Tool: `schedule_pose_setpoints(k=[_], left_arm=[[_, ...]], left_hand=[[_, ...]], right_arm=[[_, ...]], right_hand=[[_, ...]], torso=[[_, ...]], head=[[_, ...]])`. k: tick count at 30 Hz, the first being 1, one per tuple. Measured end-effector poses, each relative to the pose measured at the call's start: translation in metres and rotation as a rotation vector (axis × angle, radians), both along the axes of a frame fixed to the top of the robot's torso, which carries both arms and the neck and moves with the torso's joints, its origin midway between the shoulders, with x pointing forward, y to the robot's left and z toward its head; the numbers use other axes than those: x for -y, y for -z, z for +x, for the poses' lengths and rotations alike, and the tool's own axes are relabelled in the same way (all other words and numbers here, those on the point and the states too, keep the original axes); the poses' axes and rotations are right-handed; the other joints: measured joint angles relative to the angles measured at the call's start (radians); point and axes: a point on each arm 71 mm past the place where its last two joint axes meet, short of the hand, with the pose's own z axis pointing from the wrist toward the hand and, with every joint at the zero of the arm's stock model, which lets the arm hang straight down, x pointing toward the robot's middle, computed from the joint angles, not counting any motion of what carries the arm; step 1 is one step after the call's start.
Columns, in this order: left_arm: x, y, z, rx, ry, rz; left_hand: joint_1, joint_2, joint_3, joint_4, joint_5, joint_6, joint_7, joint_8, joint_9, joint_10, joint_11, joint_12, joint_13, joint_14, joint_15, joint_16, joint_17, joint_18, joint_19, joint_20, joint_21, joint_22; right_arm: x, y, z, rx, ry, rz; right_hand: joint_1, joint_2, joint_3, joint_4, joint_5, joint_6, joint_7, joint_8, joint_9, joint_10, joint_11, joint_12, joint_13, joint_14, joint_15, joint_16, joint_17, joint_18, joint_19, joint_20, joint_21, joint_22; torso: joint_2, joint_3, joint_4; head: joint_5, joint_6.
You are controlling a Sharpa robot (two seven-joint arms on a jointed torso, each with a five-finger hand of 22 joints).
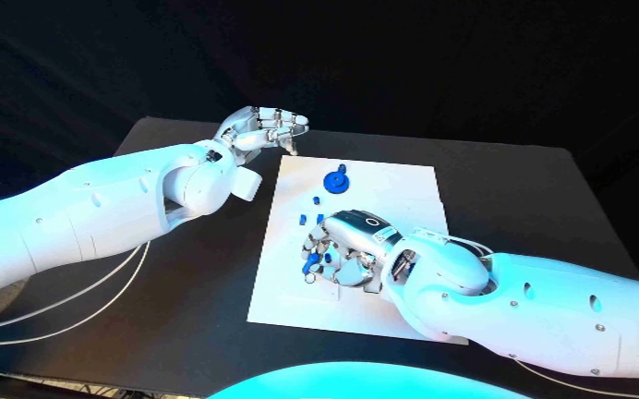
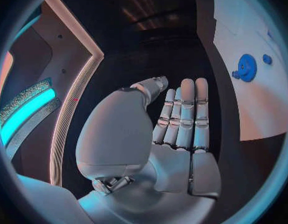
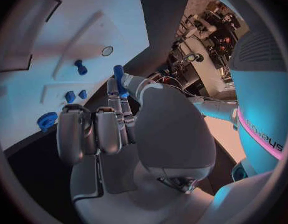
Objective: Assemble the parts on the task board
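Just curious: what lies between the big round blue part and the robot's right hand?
In the head view, three small blue parts on the task board, between the round part and right hand.

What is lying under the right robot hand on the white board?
Small blue parts show at the fingers of the right robot hand, and it pinches one blue part. The task board directly beneath the palm is covered.

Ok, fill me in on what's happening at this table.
The robot is putting small blue parts together on the white board. Its right hand is down over the near part of the board and pinches a blue peg between thumb and a finger. Its left hand is off the board's far corner, fingers straight, holding nothing. A round blue piece lies farther up the board.
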Motion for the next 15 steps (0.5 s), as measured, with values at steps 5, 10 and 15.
schedule_pose_setpoints(k=[5,10,15], left_arm=[[0.0,0.0,0.0,-0.001,0.001,0.0],[0.0,0.0,0.0,-0.002,0.001,0.001],[0.0,0.0,0.0,-0.003,0.001,0.001]], left_hand=[[0.0,0.0,0.0,0.0,0.0,0.0,0.0,0.0,0.0,0.0,0.0,0.0,0.0,0.0,0.0,0.0,0.0,0.0,0.0,0.0,0.0,0.0],[0.0,0.0,0.0,0.0,0.0,0.0,0.0,0.0,0.0,0.0,0.0,0.0,0.0,0.0,0.0,0.0,0.0,0.0,0.0,0.0,0.0,0.0],[0.0,0.0,0.0,0.0,0.0,0.0,0.0,0.0,0.0,0.0,0.0,0.0,0.0,0.0,0.0,0.0,0.0,0.0,0.0,0.0,0.0,0.0]], right_arm=[[-0.002,0.006,0.0,-0.008,-0.005,-0.012],[-0.005,0.012,-0.001,-0.015,-0.014,-0.026],[-0.005,0.015,0.001,-0.015,-0.016,-0.045]], right_hand=[[-0.003,-0.003,0.003,-0.003,0.001,-0.003,0.0,0.0,0.009,0.0,0.0,-0.001,0.001,0.0,0.0,0.0,-0.001,0.0,0.0,0.0,0.0,0.0],[-0.005,-0.005,0.004,-0.004,0.003,-0.004,0.0,0.0,0.016,0.0,0.0,-0.001,0.002,0.0,0.0,0.0,-0.001,0.0,0.0,0.0,0.0,0.001],[-0.005,-0.005,0.004,-0.004,0.003,-0.007,0.0,-0.001,0.038,0.0,0.0,-0.001,0.003,0.0,0.0,0.0,-0.001,0.0,0.0,0.0,0.0,0.001]], torso=[[0.0,0.0,0.0002],[0.001,0.0,0.0002],[0.001,0.0002,-0.0004]], head=[[0.004,-0.003],[0.007,-0.006],[0.007,-0.006]])
